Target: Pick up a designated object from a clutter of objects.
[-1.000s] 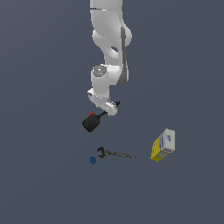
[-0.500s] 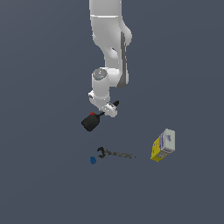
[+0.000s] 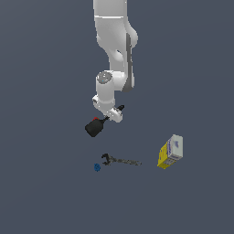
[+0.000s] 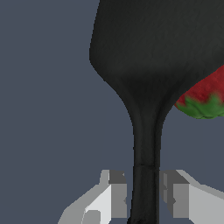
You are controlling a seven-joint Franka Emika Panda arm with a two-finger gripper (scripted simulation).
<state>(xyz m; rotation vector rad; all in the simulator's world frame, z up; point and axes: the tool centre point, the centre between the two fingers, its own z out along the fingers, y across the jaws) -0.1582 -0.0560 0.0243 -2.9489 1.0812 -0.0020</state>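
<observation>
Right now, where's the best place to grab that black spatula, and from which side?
Grip the black spatula on its thin straight handle, coming from above, one finger on each side. The broad head is too wide for the jaws; the gripper already straddles the handle.

Blk spatula [image 3: 96, 127] tilted, handle betw jaws; clutter [image 3: 121, 161] below.

Arm: white Panda [image 3: 114, 36], comes down from the top of the exterior view, links stacked near vertical, elbow bulge on the exterior view's right.
Wrist: rounded white joint [image 3: 106, 87], bent so the hand angles downward toward the exterior view's left.
Tool: [image 4: 144, 199] two grey-white fingers [image 4: 114, 197] in the wrist view, one each side of the thin handle of the black utensil [image 4: 153, 52], not pressed against it.
Height: tool sits above the table, utensil head just below it.
</observation>
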